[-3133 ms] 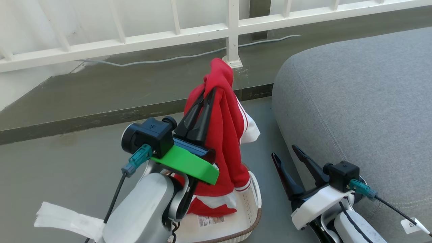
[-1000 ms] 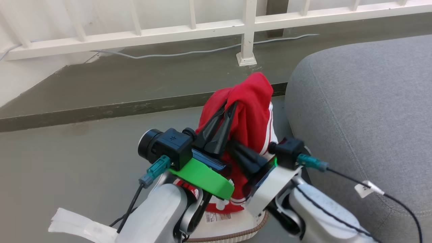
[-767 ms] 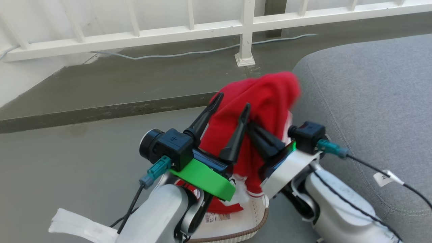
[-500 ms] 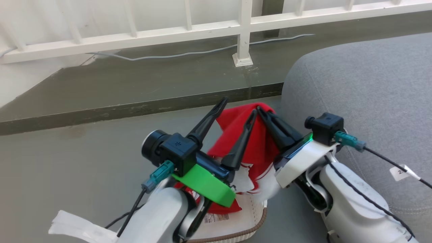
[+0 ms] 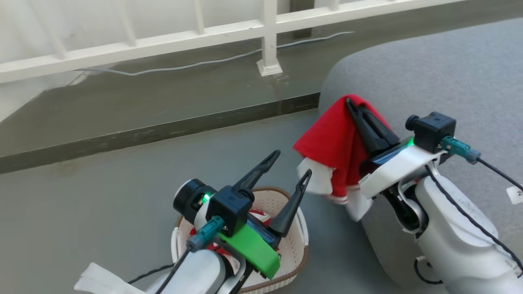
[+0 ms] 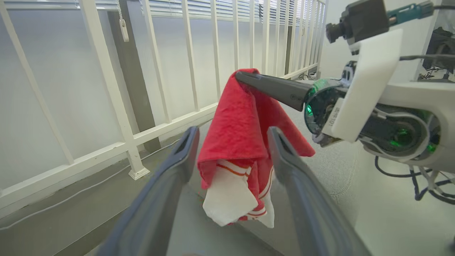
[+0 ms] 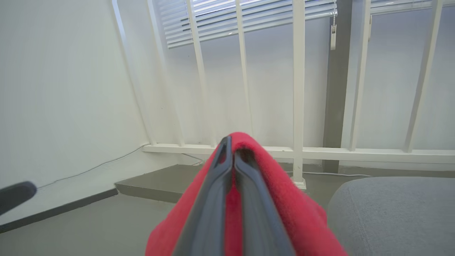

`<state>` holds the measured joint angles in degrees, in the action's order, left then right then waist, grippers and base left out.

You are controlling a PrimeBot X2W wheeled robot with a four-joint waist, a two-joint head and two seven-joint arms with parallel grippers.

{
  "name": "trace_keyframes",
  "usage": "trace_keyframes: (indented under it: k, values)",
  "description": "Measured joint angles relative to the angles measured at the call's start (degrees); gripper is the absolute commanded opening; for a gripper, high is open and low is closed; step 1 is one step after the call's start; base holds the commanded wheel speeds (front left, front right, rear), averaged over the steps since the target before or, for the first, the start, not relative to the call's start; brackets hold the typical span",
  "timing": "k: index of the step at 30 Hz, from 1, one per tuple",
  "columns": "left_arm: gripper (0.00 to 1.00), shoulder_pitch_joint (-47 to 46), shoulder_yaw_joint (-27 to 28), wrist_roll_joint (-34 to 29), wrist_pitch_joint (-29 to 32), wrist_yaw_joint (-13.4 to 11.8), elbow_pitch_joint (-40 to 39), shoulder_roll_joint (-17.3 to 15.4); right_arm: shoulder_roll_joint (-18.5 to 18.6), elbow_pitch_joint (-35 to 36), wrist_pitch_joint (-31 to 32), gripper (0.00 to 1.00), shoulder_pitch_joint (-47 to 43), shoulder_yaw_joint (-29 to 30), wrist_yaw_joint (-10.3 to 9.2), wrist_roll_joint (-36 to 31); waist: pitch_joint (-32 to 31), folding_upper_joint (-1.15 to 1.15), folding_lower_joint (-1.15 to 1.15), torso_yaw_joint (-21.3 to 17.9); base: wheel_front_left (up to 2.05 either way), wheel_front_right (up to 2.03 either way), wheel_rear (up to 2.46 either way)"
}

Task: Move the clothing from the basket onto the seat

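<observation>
Right gripper [image 5: 350, 103] clamped on red garment [image 5: 331, 143], right of basket [image 5: 294, 251], left gripper [image 5: 293, 163] spread empty over basket, seat [image 5: 433, 69] right of basket.

A white railing [image 5: 163, 38] runs in front of me along a raised step [image 5: 122, 110]. One thick post [image 5: 267, 32] stands on the step, and a thin grey cable [image 5: 204, 63] lies behind it. The step has a dark edge [image 5: 163, 131], with flat grey floor [image 5: 81, 196] below. Behind the railing I see a dark pillar [image 7: 336, 106] and window blinds [image 7: 249, 17] with a small pull [image 7: 332, 37] hanging down. A floppy white strip [image 5: 98, 279] shows low on my left; I cannot tell what it is.
</observation>
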<state>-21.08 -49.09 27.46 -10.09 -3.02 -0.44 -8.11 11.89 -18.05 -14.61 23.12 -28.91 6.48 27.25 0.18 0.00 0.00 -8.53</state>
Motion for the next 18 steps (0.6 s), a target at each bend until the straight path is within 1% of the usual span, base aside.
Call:
trace_keyframes:
  k: [6,13,18]
  values:
    - [1.00,0.2,-1.6,-0.7,1.2,0.2,-0.1,-0.2,0.9,0.1,0.0,0.00,0.0,2.0,-0.02,0.0,0.8,0.00,0.00,-3.0,0.00,0.00,0.00]
    - [1.00,0.2,-2.3,-1.0,2.1,0.2,-0.1,-0.3,1.0,0.7,0.0,0.00,0.0,4.1,-0.05,0.0,2.0,0.00,0.00,-7.2,0.00,0.00,0.00]
    - [1.00,0.2,-2.3,-1.0,2.6,0.2,-0.1,-0.4,1.0,1.1,0.0,0.00,-0.2,5.9,-0.56,0.2,3.0,0.00,0.00,-10.6,0.00,0.00,0.00]
